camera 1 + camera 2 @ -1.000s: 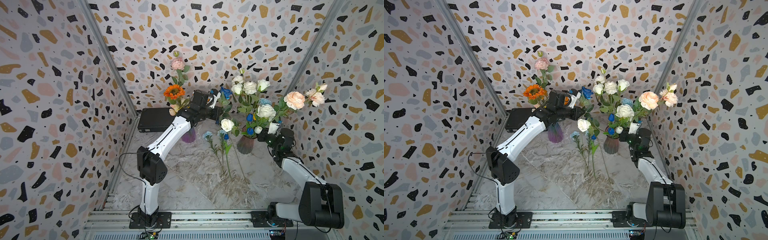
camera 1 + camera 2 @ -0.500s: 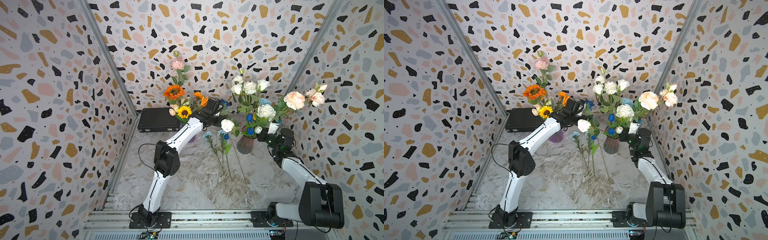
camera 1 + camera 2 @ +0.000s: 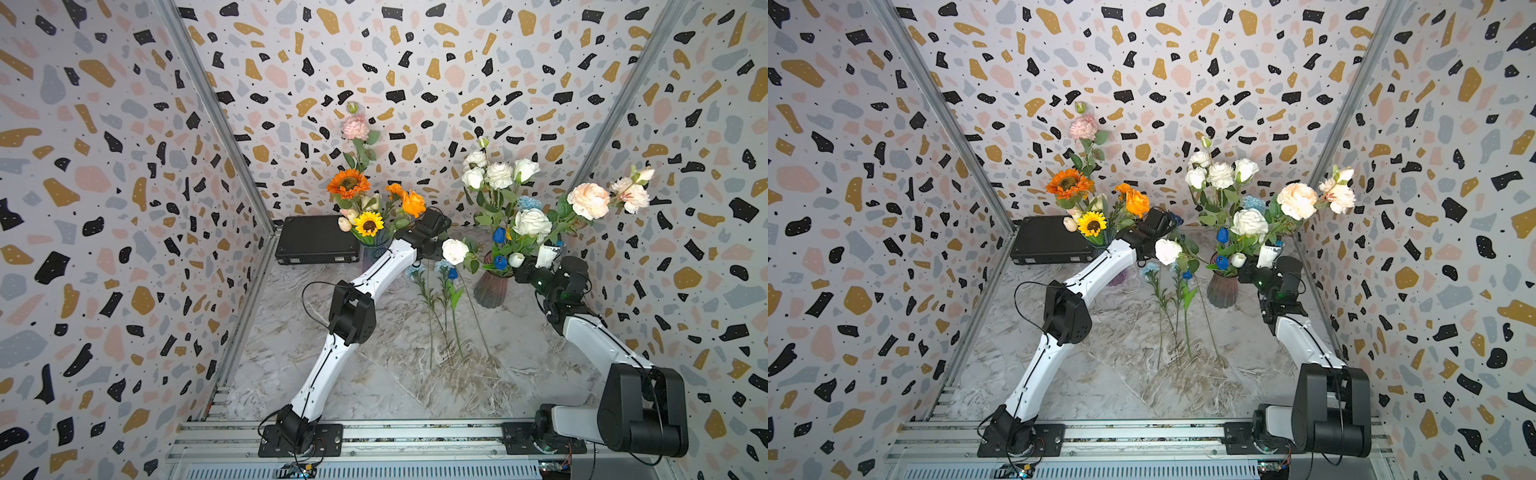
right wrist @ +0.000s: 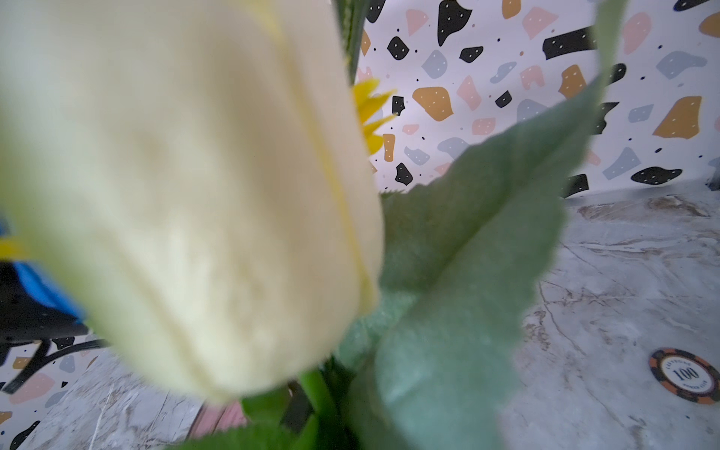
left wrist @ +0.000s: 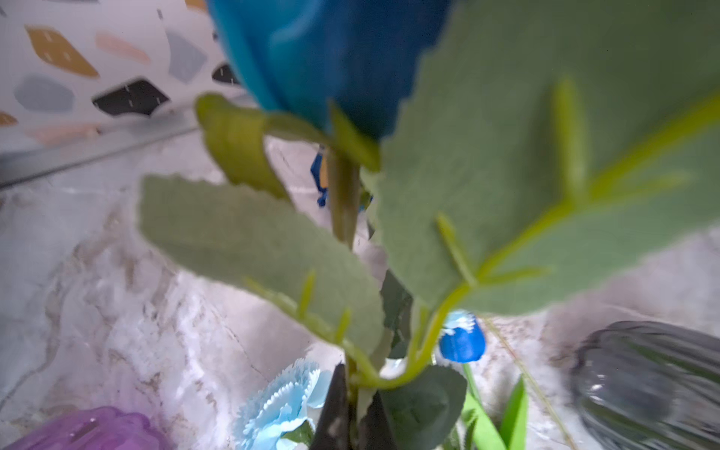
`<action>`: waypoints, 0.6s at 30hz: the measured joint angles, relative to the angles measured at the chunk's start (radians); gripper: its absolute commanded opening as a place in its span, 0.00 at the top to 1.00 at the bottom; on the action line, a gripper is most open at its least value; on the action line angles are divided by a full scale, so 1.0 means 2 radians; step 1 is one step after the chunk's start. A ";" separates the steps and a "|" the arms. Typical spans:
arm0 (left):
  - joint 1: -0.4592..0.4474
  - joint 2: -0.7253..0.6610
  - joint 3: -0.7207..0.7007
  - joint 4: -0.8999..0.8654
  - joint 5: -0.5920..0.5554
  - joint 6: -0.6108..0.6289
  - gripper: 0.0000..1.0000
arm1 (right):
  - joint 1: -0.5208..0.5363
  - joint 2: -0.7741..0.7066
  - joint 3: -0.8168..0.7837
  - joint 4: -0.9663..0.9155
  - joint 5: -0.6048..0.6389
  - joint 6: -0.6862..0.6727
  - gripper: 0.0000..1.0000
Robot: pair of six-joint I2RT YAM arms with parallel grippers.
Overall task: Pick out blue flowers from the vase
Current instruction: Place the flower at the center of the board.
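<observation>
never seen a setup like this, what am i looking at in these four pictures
Two robot arms with pincer grippers stand at a marble table. Two pictures look down from overhead, nearly alike; the other two come from cameras on each wrist. The left gripper is shut on the stem of a blue rose. The right gripper sits by the dark vase; its grip is hidden. Blue flowers lie on the table, between it and a purple vase.

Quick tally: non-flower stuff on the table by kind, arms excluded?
Vases: 2 (purple vase, dark vase)
Black case: 1
Poker chip: 1, seen only in the right wrist view
Total: 4
</observation>
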 measured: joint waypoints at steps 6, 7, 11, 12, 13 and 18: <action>0.004 0.002 -0.023 0.004 -0.003 -0.005 1.00 | 0.000 0.000 0.000 0.000 -0.001 0.000 0.74; 0.004 0.002 -0.026 0.005 -0.002 -0.005 1.00 | 0.000 0.000 0.000 0.000 -0.001 0.000 0.74; 0.006 -0.011 -0.059 0.028 0.011 -0.004 0.67 | 0.001 0.000 0.000 0.001 -0.001 0.000 0.74; 0.006 -0.027 -0.089 0.045 0.016 -0.005 0.62 | 0.001 0.000 0.000 0.001 -0.001 0.000 0.74; 0.006 -0.046 -0.119 0.058 0.020 -0.003 0.58 | 0.001 0.000 0.000 0.001 -0.001 0.000 0.74; 0.006 -0.131 -0.190 0.099 0.046 0.010 0.48 | 0.001 -0.001 0.000 0.000 -0.001 0.000 0.74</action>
